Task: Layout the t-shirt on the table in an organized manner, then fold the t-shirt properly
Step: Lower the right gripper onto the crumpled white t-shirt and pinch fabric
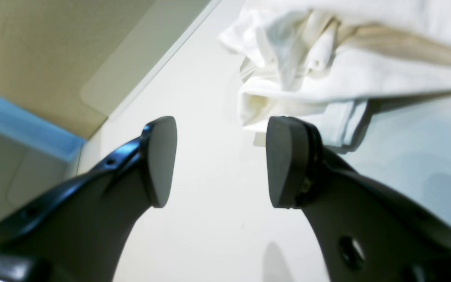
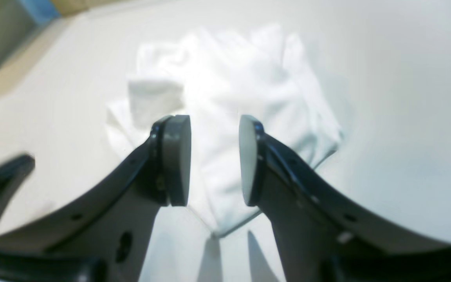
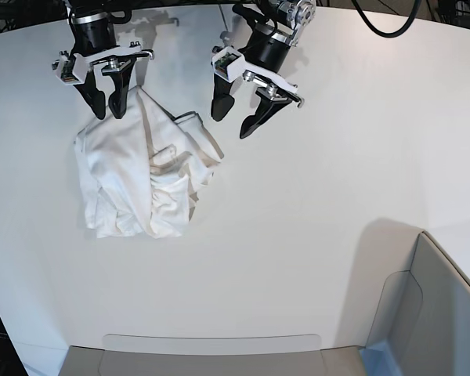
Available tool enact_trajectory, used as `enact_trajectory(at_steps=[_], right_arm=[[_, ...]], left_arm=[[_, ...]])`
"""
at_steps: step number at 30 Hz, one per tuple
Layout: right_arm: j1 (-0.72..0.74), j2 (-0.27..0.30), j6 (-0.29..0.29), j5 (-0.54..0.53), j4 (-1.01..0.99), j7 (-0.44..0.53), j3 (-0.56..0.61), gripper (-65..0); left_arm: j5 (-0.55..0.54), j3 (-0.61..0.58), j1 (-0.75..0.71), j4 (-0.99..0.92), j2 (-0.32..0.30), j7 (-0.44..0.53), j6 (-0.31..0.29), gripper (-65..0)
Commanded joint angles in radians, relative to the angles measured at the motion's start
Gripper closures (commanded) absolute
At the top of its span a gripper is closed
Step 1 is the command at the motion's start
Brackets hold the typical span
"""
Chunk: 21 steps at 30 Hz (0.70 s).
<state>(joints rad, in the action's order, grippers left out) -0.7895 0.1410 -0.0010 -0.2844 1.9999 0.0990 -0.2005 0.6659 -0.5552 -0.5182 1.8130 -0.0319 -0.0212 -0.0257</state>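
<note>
While the garment lies bunched and nothing is held, the coming move turns on which jaws stand nearer which part of the cloth.

table (image 3: 313,235): large plain white top; it carries the whole heap, with bare surface all round it.

t-shirt (image 3: 141,176): crumpled white heap on the base view's left half of the table, not laid out; its long axis runs roughly from the far edge toward the near one; no print shows from here.

right gripper (image 3: 108,110): hangs over the heap's far end, fingertips well above the cloth, not touching it; jaws apart by a moderate gap with nothing between them; in its wrist view the shirt spreads straight ahead beyond the tips.

left gripper (image 3: 233,119): jaws spread wide and empty, just beside the shirt's far corner, over bare table; the cloth lies ahead and to one side of its pads.

nearer arm: the right, judged by its place over the fabric.
</note>
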Motion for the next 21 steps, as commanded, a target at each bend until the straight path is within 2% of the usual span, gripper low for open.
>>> enact_trajectory(at_steps=[1,4,9,13,16,21], right_arm=[[-0.003,0.016,0.003,0.001,0.008,0.034,0.0,-21.4],[0.034,0.022,0.003,0.001,0.002,0.023,0.019,-21.4],[0.155,0.061,0.003,0.001,0.039,-0.204,0.075,-21.4],[0.255,0.062,0.009,0.001,0.043,-0.305,0.121,-21.4],[0.312,0.047,0.014,-0.003,0.043,-0.381,0.135,-21.4],[0.393,-0.037,0.016,-0.003,0.043,-0.529,0.129,-21.4]], left_arm=[[-0.085,-0.019,0.011,0.047,0.071,0.03,0.034,-36.2],[-0.137,0.053,0.003,0.051,0.069,0.036,0.034,-34.8],[-0.248,0.188,0.003,0.051,0.069,0.04,0.03,-34.2],[-0.288,0.251,0.002,0.051,0.069,0.04,0.028,-34.2],[-0.3,0.283,0.0,0.051,0.069,0.042,0.028,-34.2],[-0.3,0.298,-0.013,0.051,0.069,0.042,0.028,-34.2]])
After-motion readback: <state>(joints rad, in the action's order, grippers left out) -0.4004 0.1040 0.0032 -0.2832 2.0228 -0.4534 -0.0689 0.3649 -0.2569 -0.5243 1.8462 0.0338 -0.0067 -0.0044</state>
